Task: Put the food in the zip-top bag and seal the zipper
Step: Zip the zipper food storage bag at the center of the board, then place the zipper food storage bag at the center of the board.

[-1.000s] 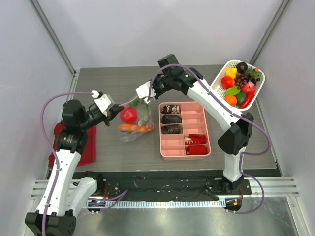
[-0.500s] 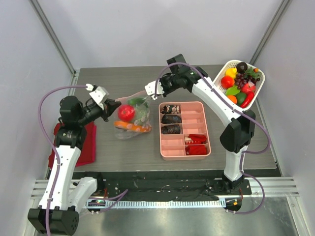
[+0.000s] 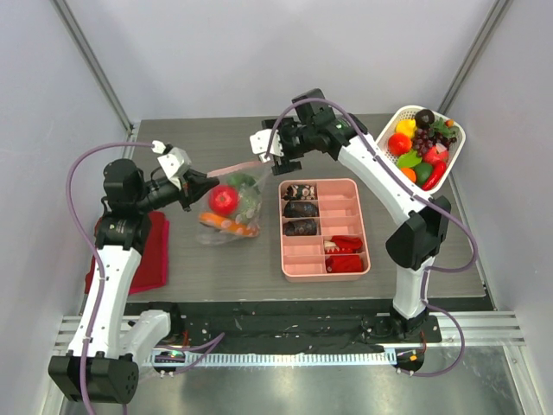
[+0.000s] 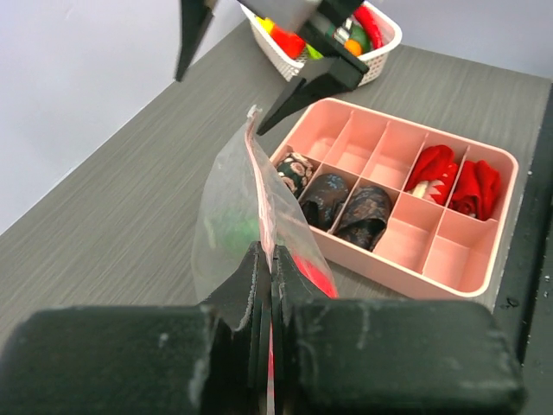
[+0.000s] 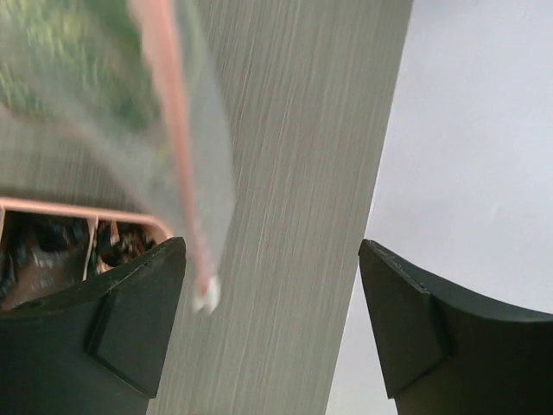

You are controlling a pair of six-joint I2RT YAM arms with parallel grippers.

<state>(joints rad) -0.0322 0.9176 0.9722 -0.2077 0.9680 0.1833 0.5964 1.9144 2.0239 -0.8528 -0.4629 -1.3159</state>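
The zip-top bag (image 3: pixel 232 207) hangs over the table, left of centre, with food inside: a red tomato (image 3: pixel 225 201), an orange piece (image 3: pixel 226 224) and green leaves (image 3: pixel 247 188). My left gripper (image 3: pixel 195 185) is shut on the bag's top edge at its left end; in the left wrist view the fingers (image 4: pixel 298 290) pinch the plastic (image 4: pixel 226 226). The pinkish zipper (image 3: pixel 235 166) runs up right toward my right gripper (image 3: pixel 270 153), which stands open just off its end. In the right wrist view the white slider tab (image 5: pixel 206 298) hangs free beside the left finger (image 5: pixel 138 333).
A pink compartment tray (image 3: pixel 360 226) with dark lumps and red pieces lies right of the bag. A white basket (image 3: pixel 384 141) of more toy fruit sits at the back right. A red cloth (image 3: pixel 147 255) lies under my left arm.
My right gripper has opened and let go of the zipper's end after sliding right along it. The left gripper has pulled the bag slightly to the left.
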